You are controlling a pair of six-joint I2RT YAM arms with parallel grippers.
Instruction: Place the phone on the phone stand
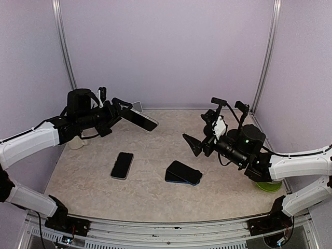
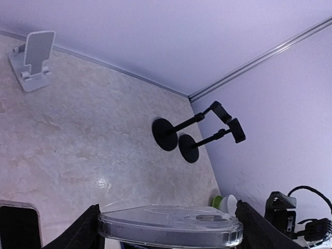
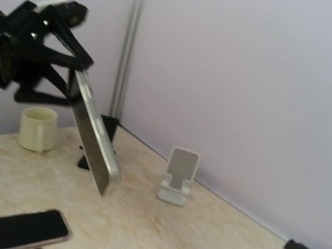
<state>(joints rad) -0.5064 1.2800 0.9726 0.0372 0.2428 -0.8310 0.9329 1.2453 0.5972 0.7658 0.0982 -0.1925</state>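
— Left fingers (image 2: 80, 233) pinch the phone (image 1: 141, 119), only its edge showing at the wrist; held aloft, tilted, near the stand (image 3: 179, 174).
— Right fingers (image 1: 193, 145)? Spread wide. Arm raised.

Light is even and diffuse, bright, coming from overhead; the walls (image 1: 166, 52) give a pale violet cast. Top view is sharp, and shadows on the table (image 1: 155, 199) are faint and soft-edged. Left wrist view has one small white glare spot on the tabletop, and the near edge of the held phone (image 2: 171, 228) is out of focus. Right wrist view is soft throughout, with the phone stand (image 3: 179, 176) and cup (image 3: 37, 128) blurred.
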